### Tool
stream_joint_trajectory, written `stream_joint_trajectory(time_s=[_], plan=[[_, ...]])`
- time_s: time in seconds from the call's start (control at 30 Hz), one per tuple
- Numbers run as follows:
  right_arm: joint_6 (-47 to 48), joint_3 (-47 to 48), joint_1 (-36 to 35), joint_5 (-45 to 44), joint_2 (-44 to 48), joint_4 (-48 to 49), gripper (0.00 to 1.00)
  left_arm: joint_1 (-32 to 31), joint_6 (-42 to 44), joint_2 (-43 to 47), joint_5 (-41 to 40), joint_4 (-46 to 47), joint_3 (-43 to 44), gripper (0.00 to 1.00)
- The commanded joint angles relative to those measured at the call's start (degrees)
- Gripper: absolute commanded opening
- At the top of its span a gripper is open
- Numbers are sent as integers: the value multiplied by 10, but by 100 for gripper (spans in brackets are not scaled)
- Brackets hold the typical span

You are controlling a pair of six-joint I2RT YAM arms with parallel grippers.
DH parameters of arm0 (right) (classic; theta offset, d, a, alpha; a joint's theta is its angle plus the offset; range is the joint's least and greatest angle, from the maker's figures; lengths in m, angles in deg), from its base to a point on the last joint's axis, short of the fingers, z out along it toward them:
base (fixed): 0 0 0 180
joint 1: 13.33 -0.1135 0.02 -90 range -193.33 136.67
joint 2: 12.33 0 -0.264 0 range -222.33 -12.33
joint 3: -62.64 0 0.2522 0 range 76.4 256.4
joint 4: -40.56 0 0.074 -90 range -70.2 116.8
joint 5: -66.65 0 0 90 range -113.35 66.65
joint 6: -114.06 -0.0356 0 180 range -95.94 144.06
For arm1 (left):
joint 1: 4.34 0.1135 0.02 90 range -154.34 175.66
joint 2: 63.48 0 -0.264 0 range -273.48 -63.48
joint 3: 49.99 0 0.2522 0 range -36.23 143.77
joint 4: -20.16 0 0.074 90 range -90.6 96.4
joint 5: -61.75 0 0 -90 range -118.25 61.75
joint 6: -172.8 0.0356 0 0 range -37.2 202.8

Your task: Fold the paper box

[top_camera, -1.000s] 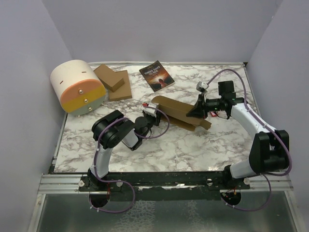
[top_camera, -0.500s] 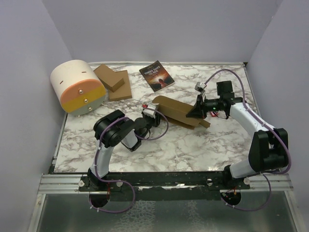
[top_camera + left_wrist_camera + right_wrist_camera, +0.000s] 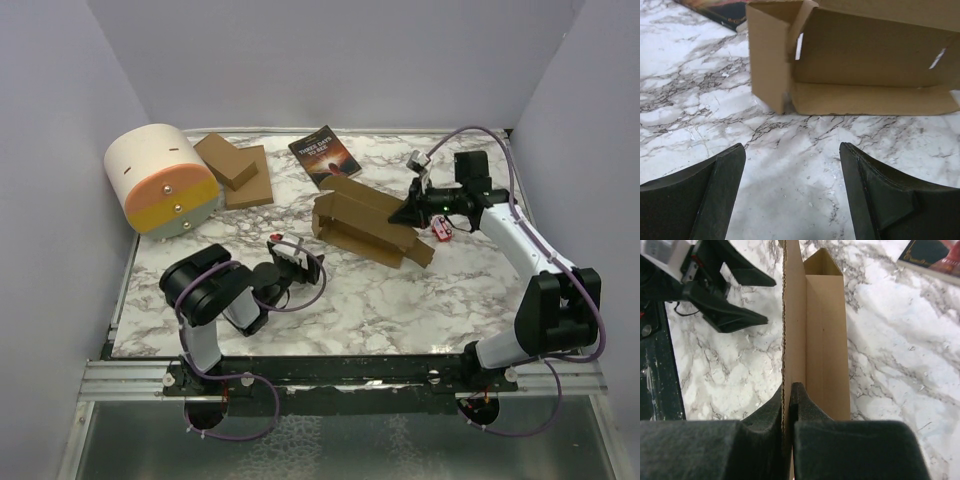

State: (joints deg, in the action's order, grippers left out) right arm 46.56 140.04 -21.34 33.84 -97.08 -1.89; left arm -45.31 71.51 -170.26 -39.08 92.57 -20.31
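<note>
The paper box (image 3: 365,222) is brown cardboard, half-formed into an open trough with raised walls, lying mid-table. In the left wrist view the paper box (image 3: 865,60) faces me with its open side and its left end flap turned in. My right gripper (image 3: 408,213) is at the carton's right end, shut on a thin upright wall; in the right wrist view the gripper (image 3: 788,386) pinches that serrated panel edge of the paper box (image 3: 822,330). My left gripper (image 3: 300,262) hovers low over the marble, short of the carton. Its jaws (image 3: 791,147) stand wide apart with nothing between them.
A cream and orange drum-shaped container (image 3: 160,180) lies at the back left. Beside it is a stack of flat brown cardboard pieces (image 3: 235,168). A dark-covered book (image 3: 325,155) lies behind the carton. A small red item (image 3: 441,228) sits under the right wrist.
My left gripper let go of the carton's left end, opened wide and drew back toward the near left. The carton spread from a flattened shape into an open trough. The right gripper kept its pinch.
</note>
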Motion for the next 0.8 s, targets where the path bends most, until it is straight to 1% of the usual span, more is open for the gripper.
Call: stream_joint_trajectory(time_s=[0.0,0.13,0.2,0.27,0.37,0.47,0.57,0.63,0.7,0.77], plan=[[-1,41,6,-11,9,8,2,11,-37,83,56,31,-34,80],[8,57,10,1,11,-3,2,43,-69,168,113,-68,-31,81],[9,52,10,6,8,-1,2,57,-66,196,115,-117,-30,81],[13,46,10,5,3,0,2,73,-61,218,120,-124,-43,81],[23,41,10,4,-1,-3,2,100,-70,254,125,-118,-69,78],[41,38,10,7,-2,-11,1,124,-72,287,110,-192,-58,74],[66,32,9,15,-7,-25,1,139,-74,293,86,-242,-43,67],[80,26,9,18,-11,-35,1,153,-77,282,81,-258,-29,65],[93,21,7,17,-16,-45,1,163,-63,255,95,-253,-13,65],[108,19,2,12,-21,-59,1,174,-43,222,124,-213,-4,67]])
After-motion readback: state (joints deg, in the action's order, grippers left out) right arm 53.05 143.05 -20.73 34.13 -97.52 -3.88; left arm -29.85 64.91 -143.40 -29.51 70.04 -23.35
